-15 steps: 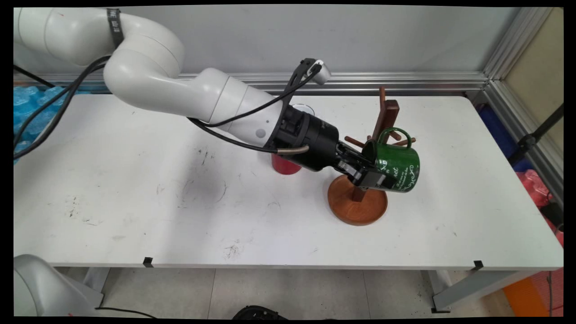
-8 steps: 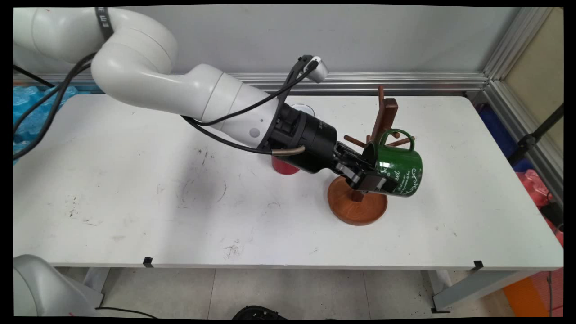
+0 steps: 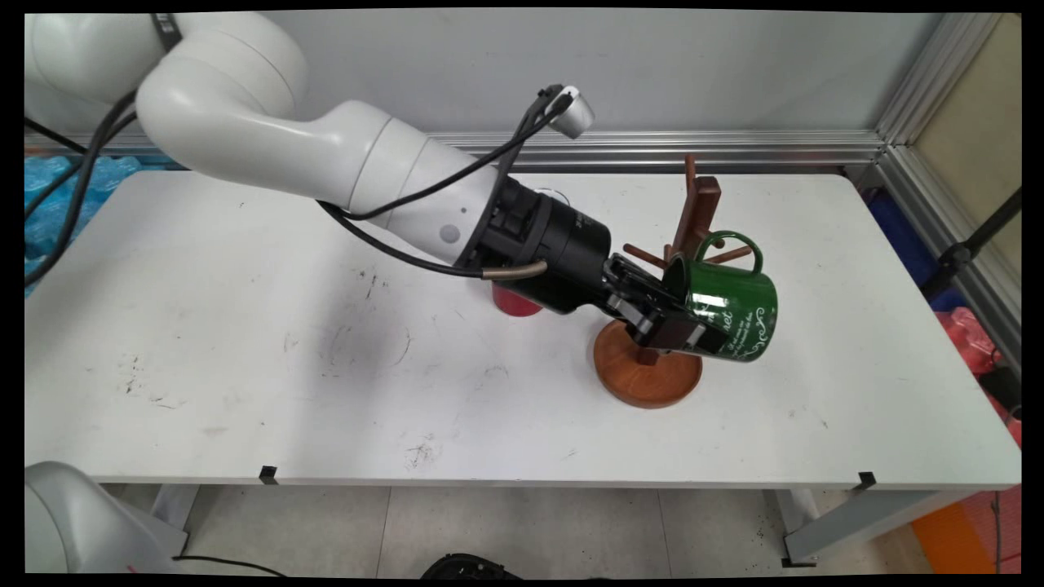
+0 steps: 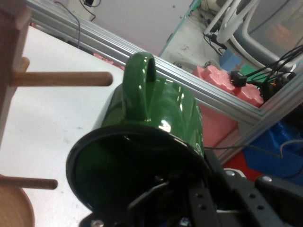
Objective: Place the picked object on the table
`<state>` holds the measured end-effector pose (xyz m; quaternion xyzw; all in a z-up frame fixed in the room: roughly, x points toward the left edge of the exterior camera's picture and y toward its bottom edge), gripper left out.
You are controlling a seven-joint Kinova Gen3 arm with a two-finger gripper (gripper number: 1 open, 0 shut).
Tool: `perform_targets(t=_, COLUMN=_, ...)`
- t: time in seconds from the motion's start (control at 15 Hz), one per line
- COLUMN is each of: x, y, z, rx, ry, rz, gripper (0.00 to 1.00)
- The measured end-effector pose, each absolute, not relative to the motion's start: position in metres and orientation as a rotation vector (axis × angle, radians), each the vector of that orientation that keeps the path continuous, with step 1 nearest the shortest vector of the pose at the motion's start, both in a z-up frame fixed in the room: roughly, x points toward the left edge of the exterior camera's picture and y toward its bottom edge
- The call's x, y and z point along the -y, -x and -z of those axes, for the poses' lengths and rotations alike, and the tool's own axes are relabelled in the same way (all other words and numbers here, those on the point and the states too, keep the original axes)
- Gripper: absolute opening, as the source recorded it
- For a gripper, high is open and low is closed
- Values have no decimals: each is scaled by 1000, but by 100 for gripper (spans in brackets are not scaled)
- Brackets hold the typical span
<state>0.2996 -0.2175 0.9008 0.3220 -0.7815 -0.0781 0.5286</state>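
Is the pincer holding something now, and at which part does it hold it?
Yes. The pincer holds the green mug by its rim wall: one finger inside the mouth, one outside. The handle is free.

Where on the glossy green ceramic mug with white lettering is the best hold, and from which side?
Probably where the black two-finger claw grips now: on the rim wall of the glossy green ceramic mug with white lettering, one finger inside the mouth, coming from the open end. The mug lies tilted on its side with the loop handle up, so this hold leaves the handle free beside the wooden peg.
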Motion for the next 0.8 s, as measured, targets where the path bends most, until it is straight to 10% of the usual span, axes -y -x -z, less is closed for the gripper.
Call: perform_targets(t=0.8, x=195, y=-316, z=-942, rx=1972, ry=-751, rz=117, gripper=0)
